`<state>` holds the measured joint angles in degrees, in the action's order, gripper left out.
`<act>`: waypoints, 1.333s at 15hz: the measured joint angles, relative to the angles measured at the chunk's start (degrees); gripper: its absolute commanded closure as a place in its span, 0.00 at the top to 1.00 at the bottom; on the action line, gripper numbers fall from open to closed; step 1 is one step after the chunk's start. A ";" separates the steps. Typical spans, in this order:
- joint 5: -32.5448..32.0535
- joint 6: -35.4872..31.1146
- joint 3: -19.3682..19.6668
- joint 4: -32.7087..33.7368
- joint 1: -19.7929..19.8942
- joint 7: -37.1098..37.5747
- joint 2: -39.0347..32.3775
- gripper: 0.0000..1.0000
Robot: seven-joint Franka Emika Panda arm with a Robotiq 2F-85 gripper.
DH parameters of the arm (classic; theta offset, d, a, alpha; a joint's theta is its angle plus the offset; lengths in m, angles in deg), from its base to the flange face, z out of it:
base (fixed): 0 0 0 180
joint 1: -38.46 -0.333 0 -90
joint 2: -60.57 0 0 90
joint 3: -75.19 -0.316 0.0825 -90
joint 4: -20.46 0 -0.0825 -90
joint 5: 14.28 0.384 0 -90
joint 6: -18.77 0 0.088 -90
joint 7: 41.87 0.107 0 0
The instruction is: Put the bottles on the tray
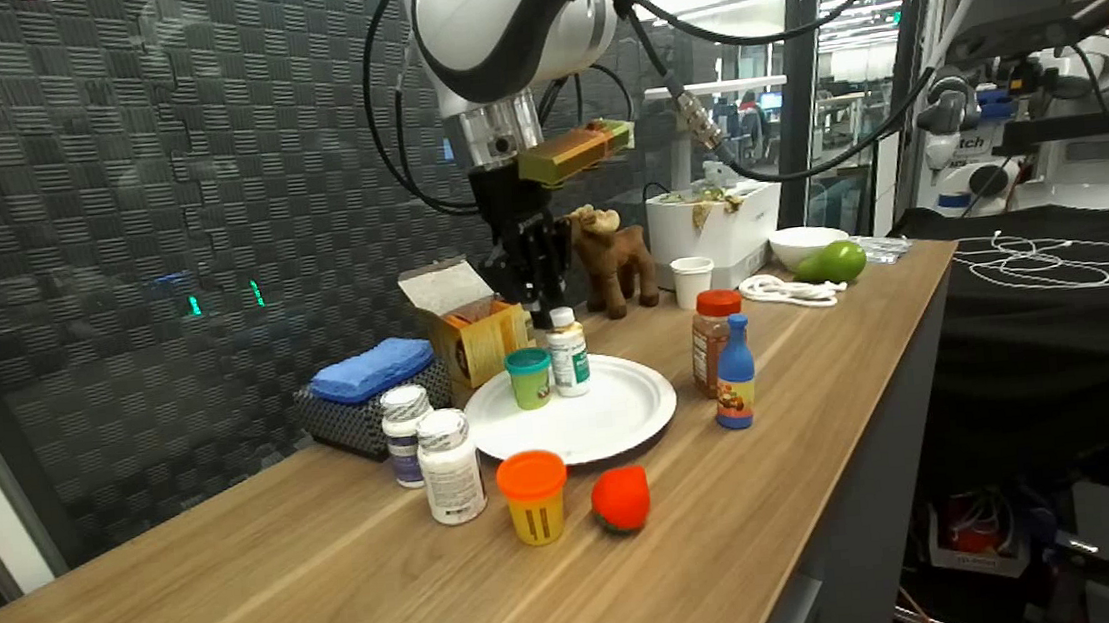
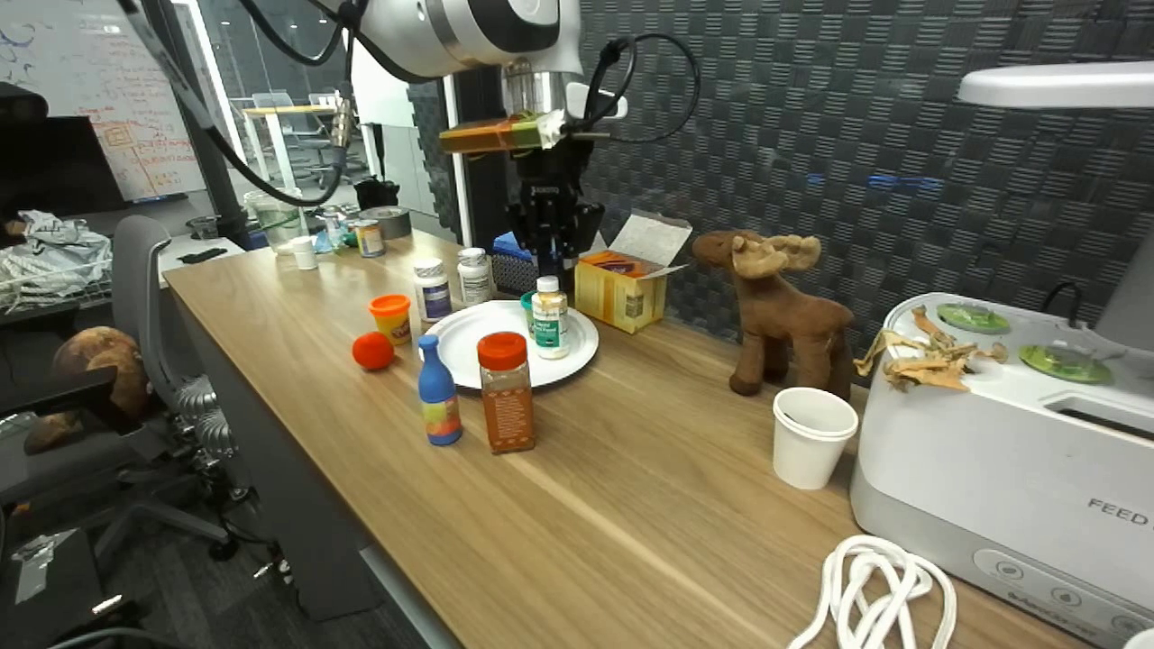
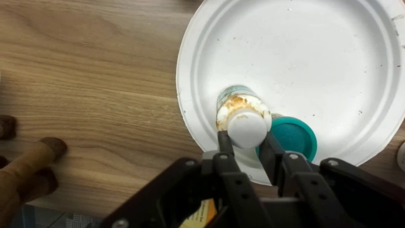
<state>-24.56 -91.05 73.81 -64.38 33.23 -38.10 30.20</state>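
Note:
The tray (image 1: pixel 628 400) is a round white plate; it fills much of the wrist view (image 3: pixel 303 63). A white bottle with a white cap and green label (image 1: pixel 570 360) is upright on the tray; its cap is large in the wrist view (image 3: pixel 246 128). My gripper (image 3: pixel 248 137) is shut on this bottle, a finger on each side of the cap. A green jar with a teal lid (image 3: pixel 292 137) stands on the tray beside it. Off the tray are two white bottles (image 1: pixel 405 440) (image 1: pixel 451 471), a yellow jar with orange lid (image 1: pixel 535 499), and a red-capped spice jar (image 2: pixel 507 397).
A blue bottle (image 2: pixel 438 397) and a red ball-like object (image 1: pixel 621 498) stand near the tray. Behind the tray are a yellow cardboard box (image 2: pixel 622 293) and a blue cloth on a dark box (image 1: pixel 374 367). A toy moose (image 2: pixel 784 315) and white cups (image 2: pixel 811 442) stand nearby.

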 measured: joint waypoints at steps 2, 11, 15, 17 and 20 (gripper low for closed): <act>-0.01 -0.03 0.09 0.00 0.02 -0.03 0.00 0.10; 0.04 -1.11 0.50 -0.03 1.03 -0.06 0.59 0.92; 0.04 -2.20 0.73 -0.04 1.27 -0.05 2.87 1.00; 0.05 -1.70 0.36 -0.01 1.04 -0.49 4.00 1.00; 0.65 -0.29 -1.28 0.49 0.25 -1.82 4.44 1.00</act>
<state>-23.90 -91.34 72.53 -63.89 33.48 -39.93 34.64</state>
